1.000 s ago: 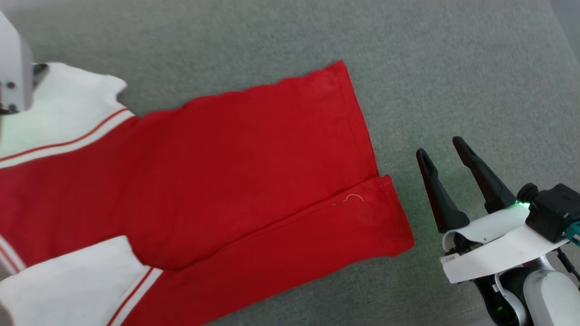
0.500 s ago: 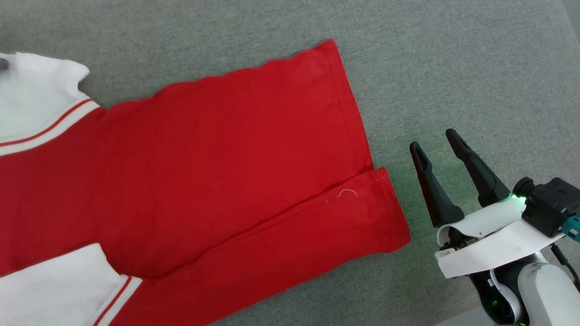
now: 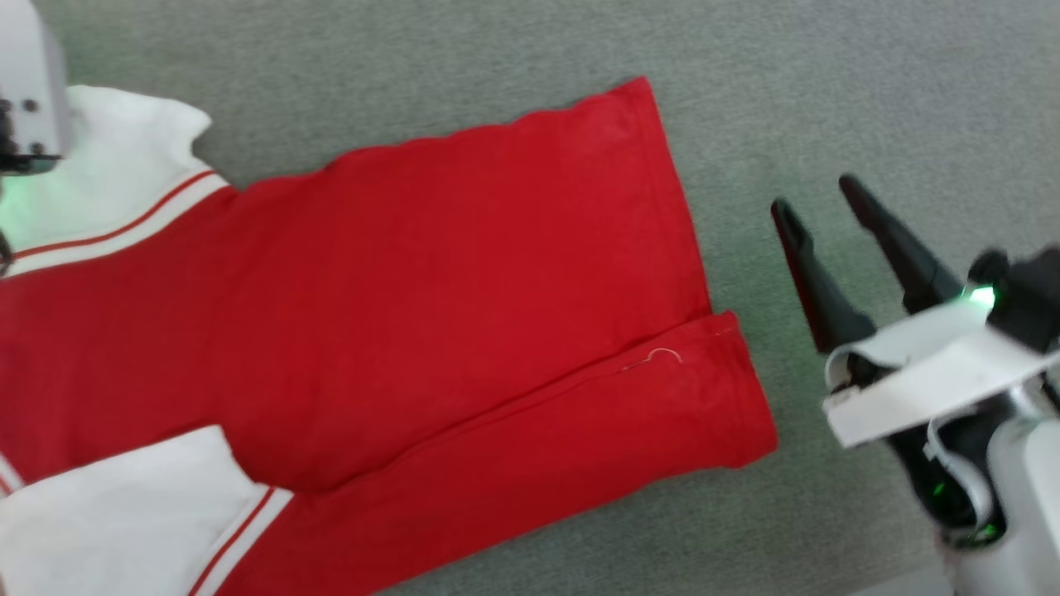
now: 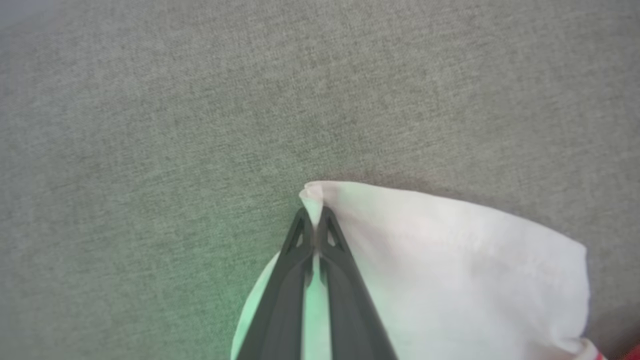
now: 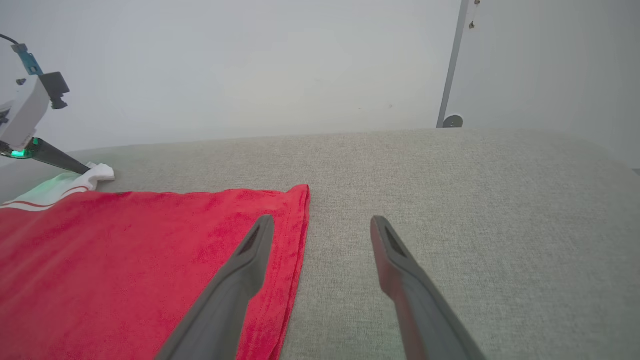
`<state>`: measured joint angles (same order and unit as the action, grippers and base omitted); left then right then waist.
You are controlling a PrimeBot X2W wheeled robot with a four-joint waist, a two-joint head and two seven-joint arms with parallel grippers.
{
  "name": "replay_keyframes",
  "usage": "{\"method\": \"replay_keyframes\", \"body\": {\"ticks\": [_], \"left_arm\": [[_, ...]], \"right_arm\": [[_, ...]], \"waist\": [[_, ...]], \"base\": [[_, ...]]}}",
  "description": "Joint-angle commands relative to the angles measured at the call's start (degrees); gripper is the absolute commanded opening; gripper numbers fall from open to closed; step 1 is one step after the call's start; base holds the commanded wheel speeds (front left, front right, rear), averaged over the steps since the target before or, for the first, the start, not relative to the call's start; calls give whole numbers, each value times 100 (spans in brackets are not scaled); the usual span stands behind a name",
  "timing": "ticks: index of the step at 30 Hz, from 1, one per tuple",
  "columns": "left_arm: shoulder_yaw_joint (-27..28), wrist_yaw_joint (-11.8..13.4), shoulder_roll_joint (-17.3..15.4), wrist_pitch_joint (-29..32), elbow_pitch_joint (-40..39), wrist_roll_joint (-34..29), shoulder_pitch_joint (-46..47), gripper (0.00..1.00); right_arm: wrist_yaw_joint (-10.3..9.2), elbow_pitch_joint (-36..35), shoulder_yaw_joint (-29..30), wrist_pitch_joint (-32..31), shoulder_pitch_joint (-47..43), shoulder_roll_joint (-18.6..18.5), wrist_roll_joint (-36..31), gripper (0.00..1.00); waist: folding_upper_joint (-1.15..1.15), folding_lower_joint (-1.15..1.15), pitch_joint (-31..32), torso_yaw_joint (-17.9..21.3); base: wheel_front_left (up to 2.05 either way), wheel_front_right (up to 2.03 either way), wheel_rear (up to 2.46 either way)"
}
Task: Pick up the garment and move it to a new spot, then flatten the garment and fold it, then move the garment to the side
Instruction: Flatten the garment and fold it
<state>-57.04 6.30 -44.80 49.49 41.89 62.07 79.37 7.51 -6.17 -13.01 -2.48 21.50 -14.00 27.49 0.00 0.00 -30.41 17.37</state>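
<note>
Garment (image 3: 464, 273) lies spread on the grey fabric-covered table (image 3: 828, 83), red side up, no lettering visible. In the head view the hem (image 3: 679, 190) points toward the robot's right and both white sleeves toward its left. The upper sleeve (image 3: 116, 182) and the lower sleeve (image 3: 124, 505) each carry a red-and-white stripe where they meet the red body. A long strip of the red body is folded over along the near edge. A small white thread loop (image 3: 662, 356) sits at the fold line near the hem. Left hand (image 4: 315, 225): the fingers are pressed together, with a pinch of white sleeve cloth (image 4: 450, 270) caught between the tips at the sleeve's corner; a green glow falls on the cloth under it. From the right wrist view, the left hand (image 5: 86, 171) comes down at a slant onto that same white corner at the garment's (image 5: 150, 260) far end. The pale left wrist housing (image 3: 29, 91) shows at the head view's top left edge, over the upper sleeve. Right hand (image 3: 818, 199): fingers spread wide and holding nothing, beside the hem above the bare table and apart from the cloth. In its own wrist view the right hand (image 5: 322, 220) has one finger crossing in front of the hem edge and the other over grey fabric. It is raised clear of the table. A pale wall (image 5: 250, 75) stands behind the table.
</note>
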Motion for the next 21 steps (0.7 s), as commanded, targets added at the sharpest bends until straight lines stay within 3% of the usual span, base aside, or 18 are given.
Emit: {"method": "replay_keyframes", "body": {"ticks": [1,13,21], "left_arm": [[-110,-31,154,36,52,74,-300,0],[-166,-283,1009,-247,509,74,-94,0],[-172,-537,1318,-435,967,70,70,0]], "right_arm": [[-4,48,22,-94,159,-66,42,100],[-4,1066,-216,-1429,1606,-670,455,100],[-4,2174,-650,-2589,2419,-558,916,100]], "waist": [[0,0,69,-129],[0,0,192,-813],[0,0,156,-965]], "base": [[0,0,0],[0,0,0],[0,0,0]]}}
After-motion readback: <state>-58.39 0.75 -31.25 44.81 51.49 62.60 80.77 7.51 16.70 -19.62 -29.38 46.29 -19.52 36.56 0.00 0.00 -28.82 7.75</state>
